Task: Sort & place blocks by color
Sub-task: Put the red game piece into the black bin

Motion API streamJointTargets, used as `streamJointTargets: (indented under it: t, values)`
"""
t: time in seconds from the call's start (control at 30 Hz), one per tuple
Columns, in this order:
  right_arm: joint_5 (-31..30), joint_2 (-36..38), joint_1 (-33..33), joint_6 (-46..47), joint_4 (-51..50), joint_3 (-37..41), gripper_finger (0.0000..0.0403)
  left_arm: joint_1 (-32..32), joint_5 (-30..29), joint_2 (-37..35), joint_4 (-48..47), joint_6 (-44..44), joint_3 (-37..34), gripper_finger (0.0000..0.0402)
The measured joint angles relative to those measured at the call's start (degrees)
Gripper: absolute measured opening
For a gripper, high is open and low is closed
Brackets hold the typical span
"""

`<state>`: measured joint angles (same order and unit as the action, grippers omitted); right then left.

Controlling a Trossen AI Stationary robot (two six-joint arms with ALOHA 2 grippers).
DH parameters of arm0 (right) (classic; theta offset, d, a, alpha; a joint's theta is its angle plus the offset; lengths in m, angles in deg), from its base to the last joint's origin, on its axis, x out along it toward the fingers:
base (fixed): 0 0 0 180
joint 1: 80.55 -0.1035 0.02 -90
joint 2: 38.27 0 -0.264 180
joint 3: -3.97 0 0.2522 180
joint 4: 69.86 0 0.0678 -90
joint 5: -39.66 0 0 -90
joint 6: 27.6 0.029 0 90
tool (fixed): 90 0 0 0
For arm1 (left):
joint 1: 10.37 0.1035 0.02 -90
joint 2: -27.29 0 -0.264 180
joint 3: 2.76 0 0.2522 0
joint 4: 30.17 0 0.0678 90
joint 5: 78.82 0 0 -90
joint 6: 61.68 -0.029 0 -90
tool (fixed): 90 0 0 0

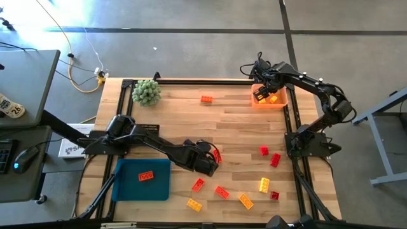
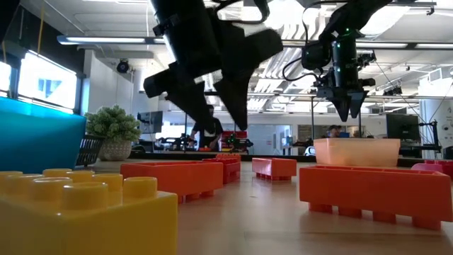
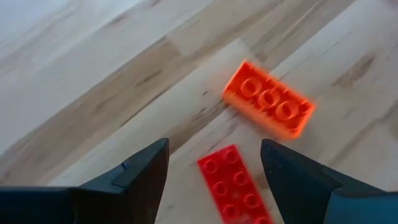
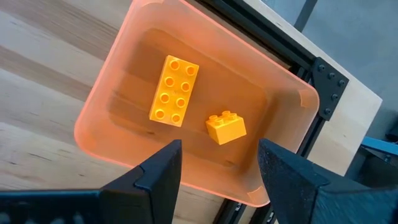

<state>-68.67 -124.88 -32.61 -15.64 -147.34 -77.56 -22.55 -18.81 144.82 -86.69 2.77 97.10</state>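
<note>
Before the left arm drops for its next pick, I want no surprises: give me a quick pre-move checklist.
1. Left gripper open: ok, jaws spread.
2. Red brick between its fingers: ok, lying flat on the table, not gripped.
3. Neighbouring orange-red brick apart from the target: ok, a gap shows.
4. Blue tray ready for reds: ok, one red brick inside.
5. Right gripper out of the way: ok, open above the orange bin.
6. Bin holds only yellow: ok, two yellow bricks.

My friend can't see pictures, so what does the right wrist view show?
Two yellow blocks, a long one and a small one, lie apart inside a see-through orange bin on the wooden table. The right end effector hovers open above them.
</note>
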Motion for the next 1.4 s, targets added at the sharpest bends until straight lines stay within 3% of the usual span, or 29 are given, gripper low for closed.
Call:
streamJointTargets:
  t: [0.6,1.07,1.2,1.4]
  values:
    - [0.03,0.00,0.00,0.00,0.12,0.01,0.0197,-0.63,4.20,3.94,1.07,5.93,0.15,0.0241]
    - [0.65,0.00,0.01,0.09,0.15,0.00,0.0197,-1.05,7.27,6.62,2.00,2.51,0.12,0.0239]
    - [0.74,0.00,0.01,0.15,0.16,0.01,0.0197,-1.57,7.52,6.65,1.23,-0.39,0.13,0.0213]
    - [0.79,0.00,0.00,0.20,0.19,0.02,0.0197,-1.84,7.92,6.61,0.74,-7.24,0.21,0.0139]
